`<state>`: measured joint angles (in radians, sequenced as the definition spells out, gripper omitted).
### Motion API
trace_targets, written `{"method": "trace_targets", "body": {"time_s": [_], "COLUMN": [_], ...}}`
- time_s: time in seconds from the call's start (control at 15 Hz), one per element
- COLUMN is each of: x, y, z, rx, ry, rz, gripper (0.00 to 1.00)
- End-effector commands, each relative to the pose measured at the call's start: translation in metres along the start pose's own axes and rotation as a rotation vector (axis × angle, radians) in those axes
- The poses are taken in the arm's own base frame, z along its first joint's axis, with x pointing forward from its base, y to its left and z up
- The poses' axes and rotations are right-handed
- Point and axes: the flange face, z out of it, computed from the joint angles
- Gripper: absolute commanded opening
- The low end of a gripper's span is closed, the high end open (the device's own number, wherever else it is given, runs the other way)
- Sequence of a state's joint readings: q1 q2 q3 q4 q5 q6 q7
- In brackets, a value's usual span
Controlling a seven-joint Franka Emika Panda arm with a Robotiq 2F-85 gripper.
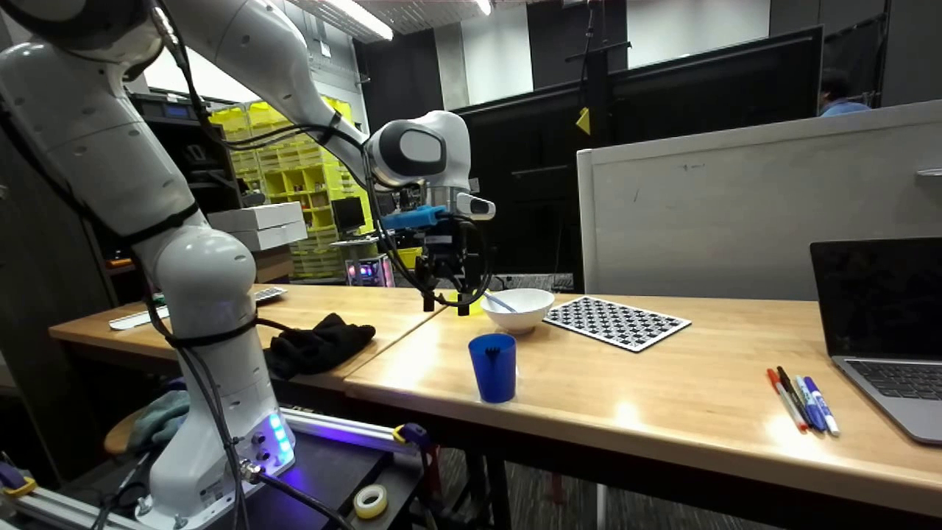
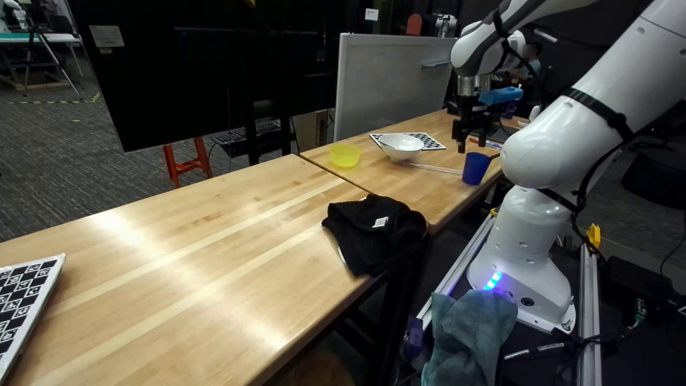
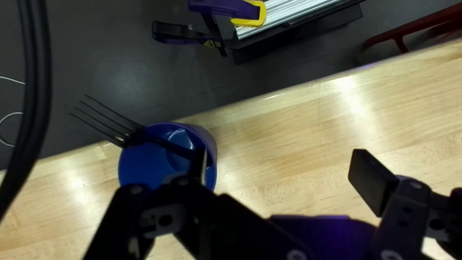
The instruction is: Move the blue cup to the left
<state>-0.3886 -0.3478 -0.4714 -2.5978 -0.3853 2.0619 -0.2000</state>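
The blue cup [image 1: 494,379] stands upright on the wooden table near its front edge; it also shows in an exterior view [image 2: 475,170]. A black fork [image 3: 134,138] stands in the cup, its tines sticking out over the rim. My gripper [image 1: 446,303] is open and empty, held above the table. It also shows above the cup's height in an exterior view [image 2: 471,143]. In the wrist view, my right finger lies to the right of the cup [image 3: 142,164]. The left finger overlaps the cup's right part and hides some of it.
A white bowl [image 1: 524,318] with a utensil stands behind the cup. A checkered board [image 1: 618,322] lies beside it. A yellow bowl [image 2: 345,155], black cloth [image 2: 375,236], several pens [image 1: 802,401] and a laptop [image 1: 883,302] are also on the tables.
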Motion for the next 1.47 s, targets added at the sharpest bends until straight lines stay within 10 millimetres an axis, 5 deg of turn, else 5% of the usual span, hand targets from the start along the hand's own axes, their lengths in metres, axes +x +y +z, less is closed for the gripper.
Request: {"method": "trace_targets", "body": {"time_s": [0.0,1.4], "x": [0.002,0.038], "y": [0.007,0.027], "z": [0.006,0.065], "rx": [-0.002,0.032], "ry": [-0.022,-0.016], "rz": [0.0,-0.099], "gripper": [1.0,1.0]}}
